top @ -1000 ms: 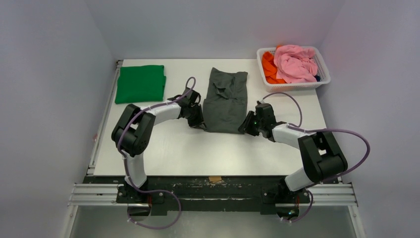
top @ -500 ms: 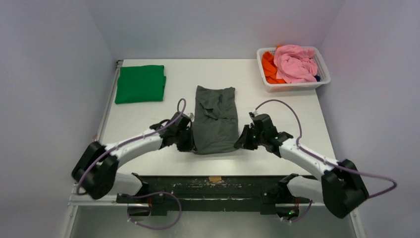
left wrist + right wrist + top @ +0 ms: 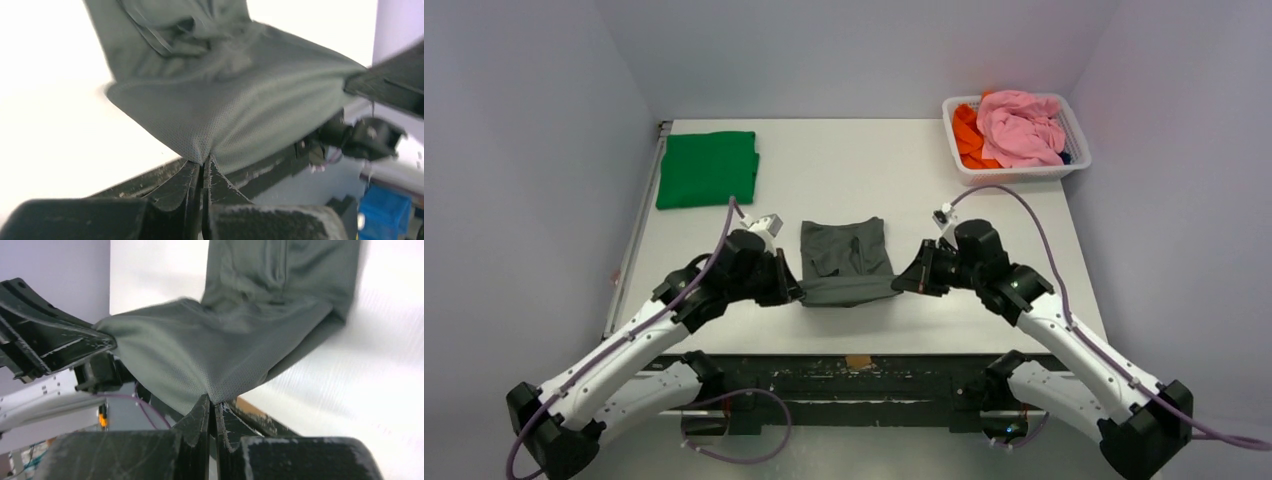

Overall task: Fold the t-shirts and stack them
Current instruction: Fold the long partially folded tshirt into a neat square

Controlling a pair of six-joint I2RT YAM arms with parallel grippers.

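The charcoal-grey t-shirt (image 3: 844, 262) hangs stretched between my two grippers above the table's near middle, its far part trailing on the table. My left gripper (image 3: 796, 292) is shut on its near left corner, and my right gripper (image 3: 902, 284) is shut on its near right corner. The left wrist view shows the cloth (image 3: 225, 100) pinched in the left gripper (image 3: 204, 162). The right wrist view shows the shirt (image 3: 240, 335) pinched in the right gripper (image 3: 214, 402). The green t-shirt (image 3: 708, 168) lies folded at the far left of the table.
A white mesh basket (image 3: 1075, 128) with pink and orange clothes stands at the far right corner. The table's (image 3: 1024, 220) metal rail runs along the left edge, and the arm bases sit at the near edge.
Both grippers have pulled the grey shirt's near edge toward the table's near side and lifted it. The shirt has slid nearer and looks shorter. The green shirt has not moved.
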